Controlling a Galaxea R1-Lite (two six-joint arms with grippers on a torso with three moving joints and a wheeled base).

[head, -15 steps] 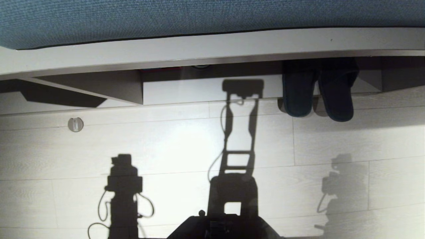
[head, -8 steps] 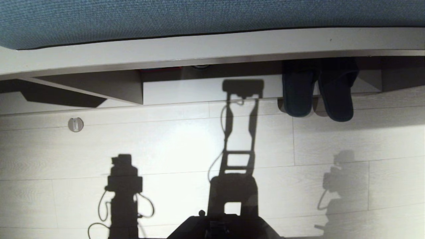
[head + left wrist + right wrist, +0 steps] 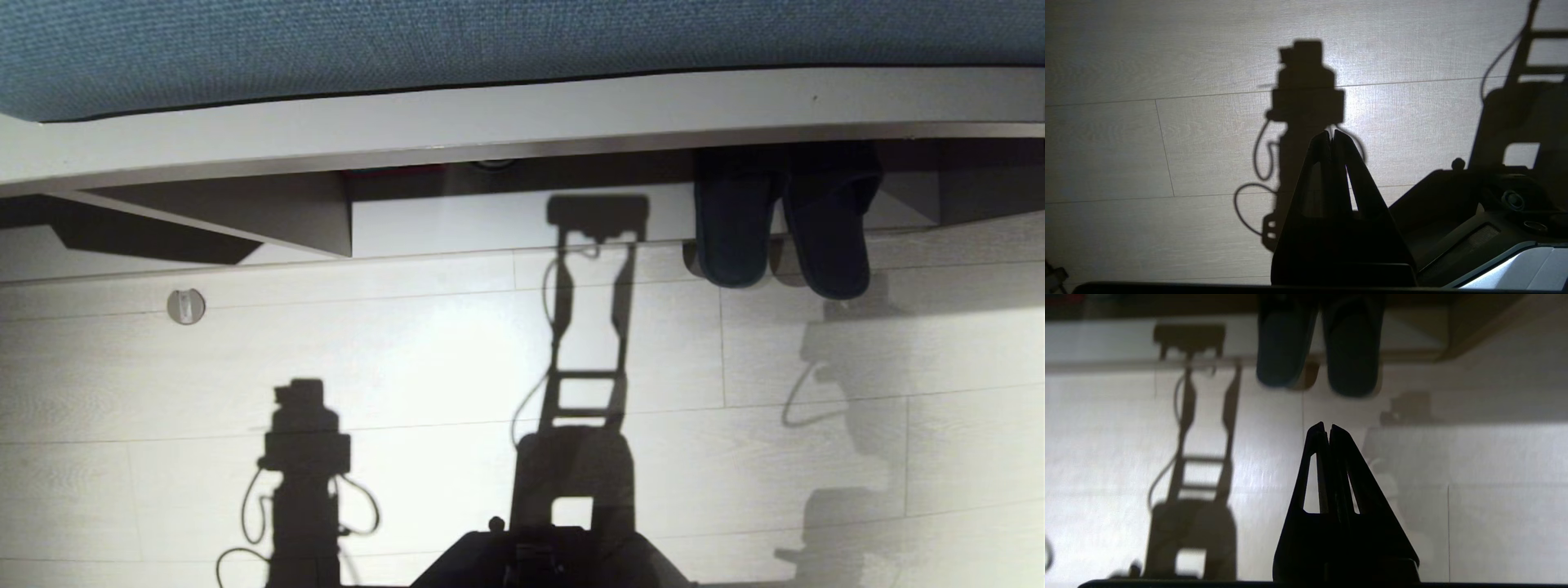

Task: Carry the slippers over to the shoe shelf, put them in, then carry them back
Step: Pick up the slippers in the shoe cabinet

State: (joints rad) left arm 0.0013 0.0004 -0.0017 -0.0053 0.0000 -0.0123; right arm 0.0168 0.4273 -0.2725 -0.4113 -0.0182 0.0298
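Fingers [image 3: 1347, 473] of the right gripper [image 3: 1327, 426] pressed together on nothing, over pale floor.

Black tapered wedges meet at their tips, low and central in the right wrist view; the left gripper [image 3: 1331, 134] is likewise closed and empty over wood-grain floor planks [image 3: 408, 359]. Farther off, at upper right in the head view, the slippers [image 3: 780, 229] lie side by side, dark soft fabric, rounded ends towards the camera, long axes running into the pale-wood shoe shelf [image 3: 522, 220]. No writing legible.
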